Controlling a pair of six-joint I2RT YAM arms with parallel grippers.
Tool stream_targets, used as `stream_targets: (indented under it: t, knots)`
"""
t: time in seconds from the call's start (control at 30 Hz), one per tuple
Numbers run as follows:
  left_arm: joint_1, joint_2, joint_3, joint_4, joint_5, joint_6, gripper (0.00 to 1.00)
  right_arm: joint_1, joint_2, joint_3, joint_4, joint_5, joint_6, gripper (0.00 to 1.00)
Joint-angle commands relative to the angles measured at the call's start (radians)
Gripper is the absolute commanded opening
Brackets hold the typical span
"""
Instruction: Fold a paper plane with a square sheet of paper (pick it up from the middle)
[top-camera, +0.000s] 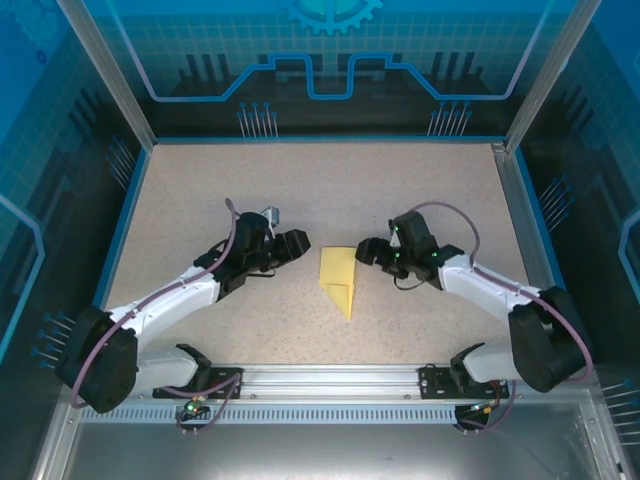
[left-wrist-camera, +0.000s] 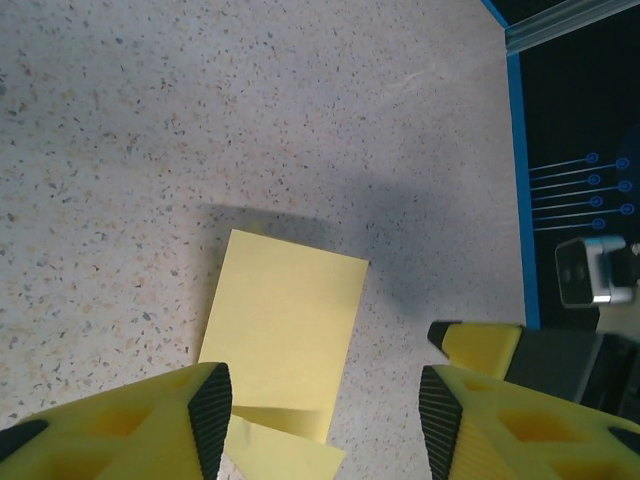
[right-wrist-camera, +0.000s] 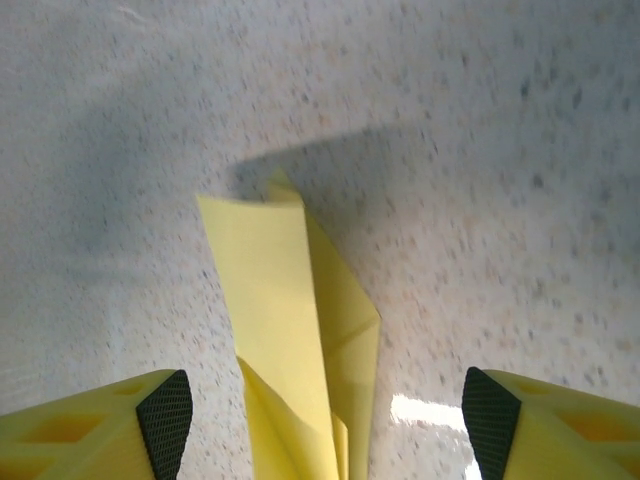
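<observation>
Square sheet of paper (top-camera: 338, 280) lies near the middle of the table (top-camera: 420, 190), between the two grippers. It is folded into layers: wide edge on the far side, tapering to a point toward the near edge. Pale yellow.

Left side: left gripper (top-camera: 297, 243) is raised over the table, just beside the sheet's far-left corner and pointing at it. Can't tell contact from the top view. In the left wrist view the jaws are partly apart with nothing between the black pads (left-wrist-camera: 212, 410). The sheet lies on the table under and ahead of them, and a fold edge shows near the bottom of that view.

Right side: right gripper (top-camera: 366, 250) is just beside the far-right corner, also aimed at the sheet. Its jaws are spread wide and hold nothing. In the right wrist view the sheet runs up the gap between the fingers, clear of both. One flap there isn't flat; it lifts and curls off the table, throwing a shadow behind it.
</observation>
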Motion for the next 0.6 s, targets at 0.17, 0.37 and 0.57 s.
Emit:
stream_targets:
  t: [0.17,0.37,0.57]
  knots:
    - [-0.067,0.108,-0.065,0.146,-0.008,-0.059,0.57,0.131,0.029,0.047,-0.088,0.018,-0.118,0.55]
    - [-0.11,0.176,-0.044,0.16,-0.02,-0.06,0.57,0.158,0.065,0.053,-0.07,-0.039,-0.139,0.31]
    - [-0.111,0.185,-0.04,0.145,-0.049,-0.059,0.57,0.186,0.133,0.1,-0.031,-0.103,-0.139,0.27]
